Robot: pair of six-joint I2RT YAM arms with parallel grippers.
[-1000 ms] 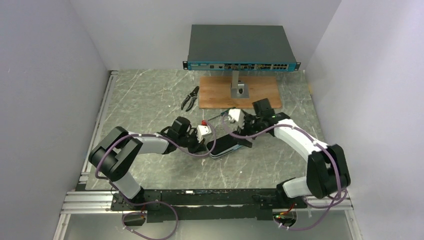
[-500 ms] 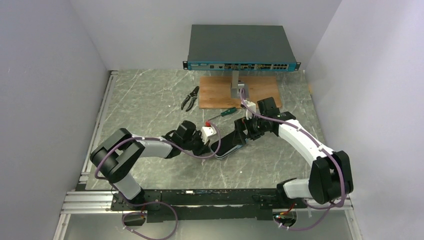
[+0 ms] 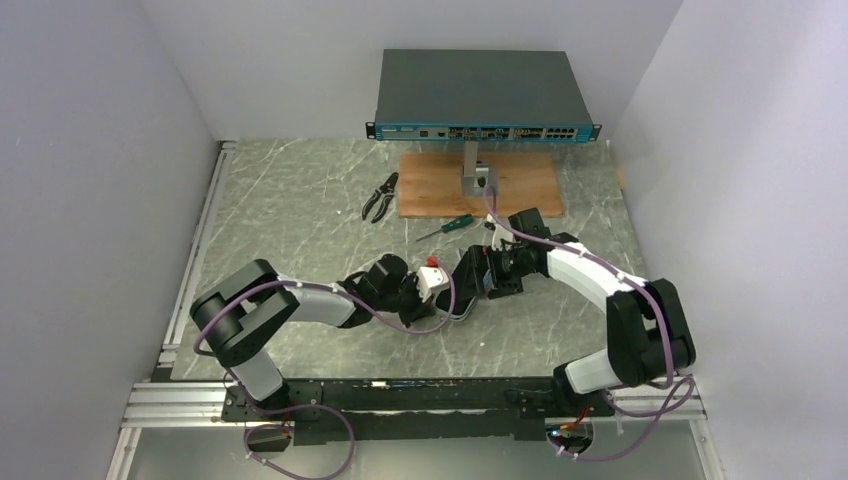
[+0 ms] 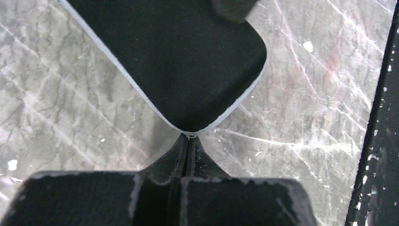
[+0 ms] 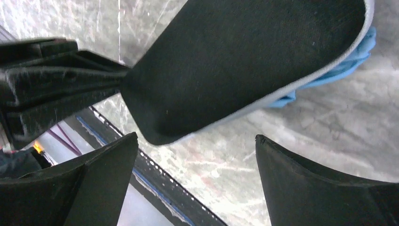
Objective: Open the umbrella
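The folded umbrella [image 3: 466,284] is being held near the middle of the desk [image 3: 290,210], between both arms. The left fingers [image 4: 170,159] are pressing together, pinching its pale rim at the 8 o'clock end. The right fingers [image 5: 316,187] are standing wide apart at its 3 o'clock side, not touching it.

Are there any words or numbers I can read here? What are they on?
No text here can be read.
The front strip of the switch has tiny marks by the ports, too small to read.
No writing shows on the umbrella in either wrist view.
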